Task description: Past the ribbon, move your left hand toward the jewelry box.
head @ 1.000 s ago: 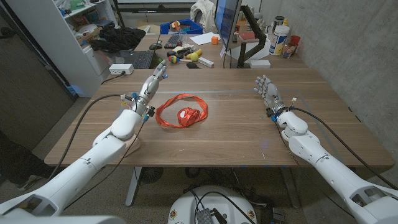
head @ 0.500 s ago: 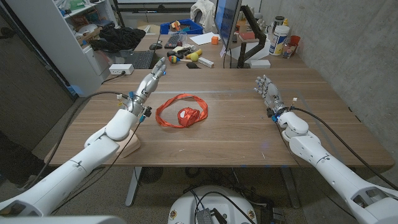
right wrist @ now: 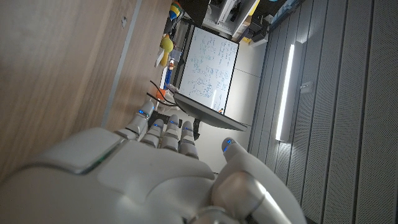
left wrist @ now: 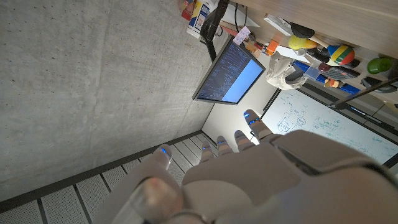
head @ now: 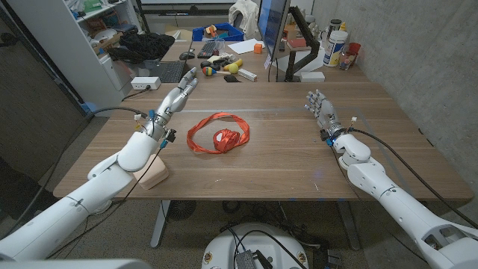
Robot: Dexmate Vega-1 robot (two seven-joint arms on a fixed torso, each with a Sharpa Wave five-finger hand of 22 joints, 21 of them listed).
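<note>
My left hand (head: 173,103) hangs left of centre in the frame, fingers (head: 188,81) stretched out and apart, holding nothing. The red ribbon (head: 219,134) lies looped at the surface (head: 284,157) middle, just right of it. My right hand (head: 321,108), at right, is likewise spread and empty. A pink block (head: 154,173), perhaps the jewelry box, sits lower left under my forearm.

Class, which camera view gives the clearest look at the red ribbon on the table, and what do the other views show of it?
The head view: the red ribbon lies looped on the table, whole and unobstructed, beside the left hand. The two wrist views look past their own fingers toward walls, a monitor and whiteboards, giving nothing of the ribbon.
</note>
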